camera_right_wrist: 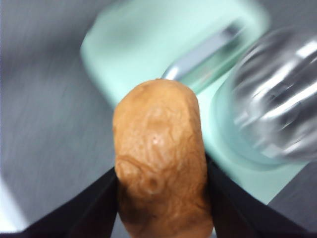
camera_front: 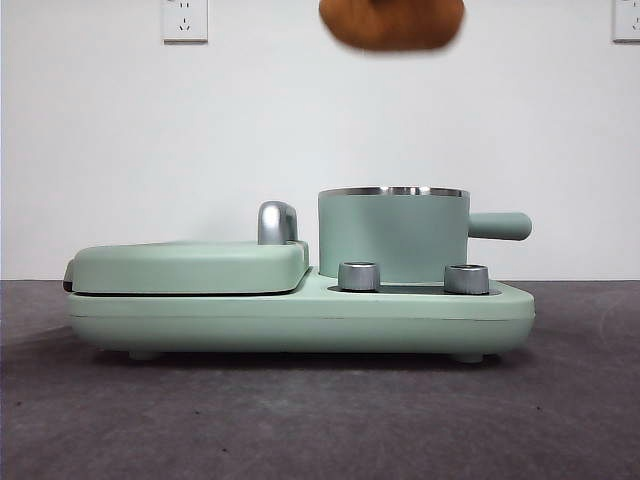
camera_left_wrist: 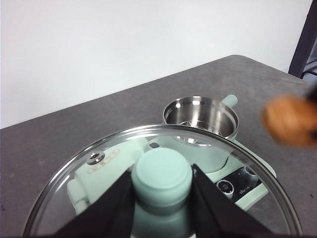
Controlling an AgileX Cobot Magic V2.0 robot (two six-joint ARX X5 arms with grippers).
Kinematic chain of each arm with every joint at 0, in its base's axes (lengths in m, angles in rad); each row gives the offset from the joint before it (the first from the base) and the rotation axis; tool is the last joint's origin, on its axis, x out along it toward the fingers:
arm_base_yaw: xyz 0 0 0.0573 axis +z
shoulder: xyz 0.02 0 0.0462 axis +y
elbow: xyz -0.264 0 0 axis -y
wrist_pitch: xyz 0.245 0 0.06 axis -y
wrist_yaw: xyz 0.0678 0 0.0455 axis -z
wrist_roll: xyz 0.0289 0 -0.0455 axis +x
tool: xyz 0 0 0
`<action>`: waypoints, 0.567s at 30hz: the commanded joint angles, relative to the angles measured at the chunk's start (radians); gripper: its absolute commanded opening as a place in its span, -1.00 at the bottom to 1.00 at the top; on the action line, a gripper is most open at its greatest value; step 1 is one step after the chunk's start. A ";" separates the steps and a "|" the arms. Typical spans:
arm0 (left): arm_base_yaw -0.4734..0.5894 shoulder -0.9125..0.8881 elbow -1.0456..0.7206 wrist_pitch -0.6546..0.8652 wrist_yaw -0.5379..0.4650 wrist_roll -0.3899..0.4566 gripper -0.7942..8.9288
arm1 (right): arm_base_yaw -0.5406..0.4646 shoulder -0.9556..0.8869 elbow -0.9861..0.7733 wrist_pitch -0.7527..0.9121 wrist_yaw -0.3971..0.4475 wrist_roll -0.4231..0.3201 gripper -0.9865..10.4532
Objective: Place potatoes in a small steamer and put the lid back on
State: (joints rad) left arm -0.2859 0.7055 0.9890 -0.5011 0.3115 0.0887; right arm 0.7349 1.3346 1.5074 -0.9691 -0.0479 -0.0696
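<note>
The orange-brown potato (camera_right_wrist: 161, 158) is clamped between my right gripper (camera_right_wrist: 161, 198) jaws. It hangs high above the steamer at the top edge of the front view (camera_front: 392, 24) and shows blurred in the left wrist view (camera_left_wrist: 290, 120). The mint-green steamer (camera_front: 392, 235) stands open on the appliance, its steel inside empty in the left wrist view (camera_left_wrist: 200, 116). My left gripper (camera_left_wrist: 161, 198) is shut on the mint knob of the glass lid (camera_left_wrist: 74, 188), held above the appliance, off to the side of the pot.
The mint appliance base (camera_front: 300, 315) carries a flat griddle cover (camera_front: 190, 265) with a chrome handle (camera_front: 277, 222) on the left and two steel dials (camera_front: 360, 276) in front. The steamer's stubby handle (camera_front: 500, 226) points right. A dark table surrounds it.
</note>
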 commanded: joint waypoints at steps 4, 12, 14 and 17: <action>-0.002 0.000 0.017 0.056 -0.002 -0.010 -0.81 | -0.138 0.187 0.251 -0.038 -0.001 -0.011 -0.51; -0.002 0.000 0.017 0.080 -0.002 -0.027 -0.81 | -0.256 0.423 0.412 -0.028 -0.008 -0.048 -0.51; -0.002 0.000 0.017 0.080 -0.002 -0.028 -0.81 | -0.272 0.469 0.429 -0.014 -0.015 -0.050 -0.51; -0.002 0.000 0.017 0.080 -0.002 -0.030 -0.81 | -0.287 0.525 0.432 0.031 -0.036 -0.050 -0.51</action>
State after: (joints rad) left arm -0.2859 0.7055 0.9890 -0.4595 0.3115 0.0677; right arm 0.4435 1.8332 1.9087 -0.9516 -0.0788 -0.1081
